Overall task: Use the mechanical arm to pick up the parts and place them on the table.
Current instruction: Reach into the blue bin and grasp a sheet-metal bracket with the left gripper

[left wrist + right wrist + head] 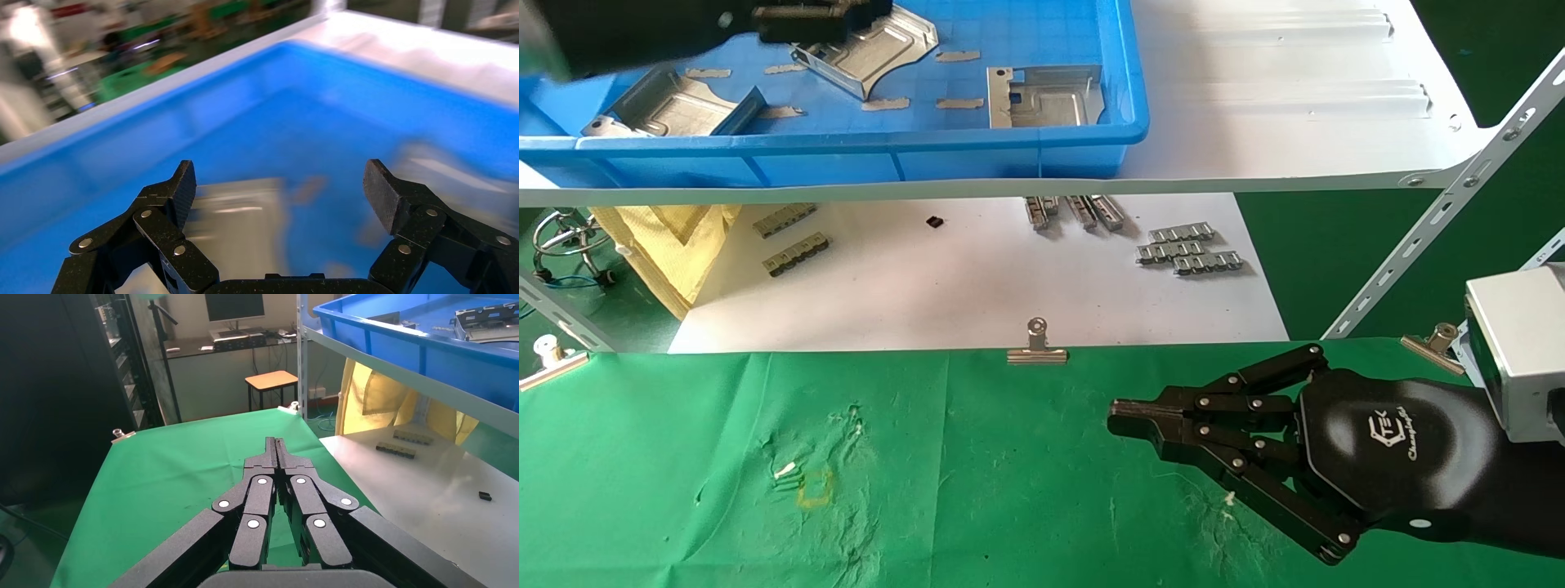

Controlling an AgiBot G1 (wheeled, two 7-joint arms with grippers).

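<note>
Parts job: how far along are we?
Nothing is placed: no plate lies on the green table. In hand: the left tool is over the blue bin, fingers open, holding nothing. Three plates sit in the bin, all left to move. The right tool rests shut above the table.

Silver parts (1046, 96), seemingly plain, in blue bin (1009, 151); green table (928, 457).

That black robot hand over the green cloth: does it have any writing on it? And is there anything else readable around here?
White emblem with script beneath, on the right tool's glossy palm: the script looks like "Changingtek", but that is uncertain.
Emblem above it: stylised letters, not clearly readable.
Parts, blue bin, table: no text visible.
Left tool: no markings visible.
</note>
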